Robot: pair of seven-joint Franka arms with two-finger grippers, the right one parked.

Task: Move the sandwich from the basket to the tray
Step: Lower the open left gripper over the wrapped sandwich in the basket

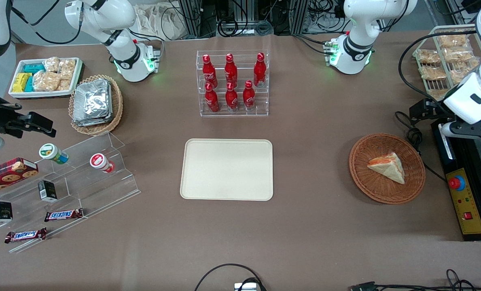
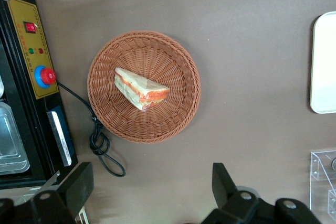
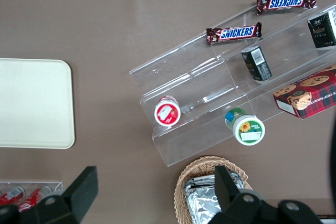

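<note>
The sandwich, a pale bread wedge with orange-red filling, lies in the reddish-brown wicker basket toward the working arm's end of the table. The cream tray sits flat mid-table with nothing on it. My left gripper hangs high above the table beside the basket, slightly farther from the front camera than the basket. It is open, its fingers spread wide with only bare table between them.
A black control box with a red button and a looped cable lie beside the basket. A clear rack of red bottles stands farther from the front camera than the tray. Acrylic steps with snacks lie toward the parked arm's end.
</note>
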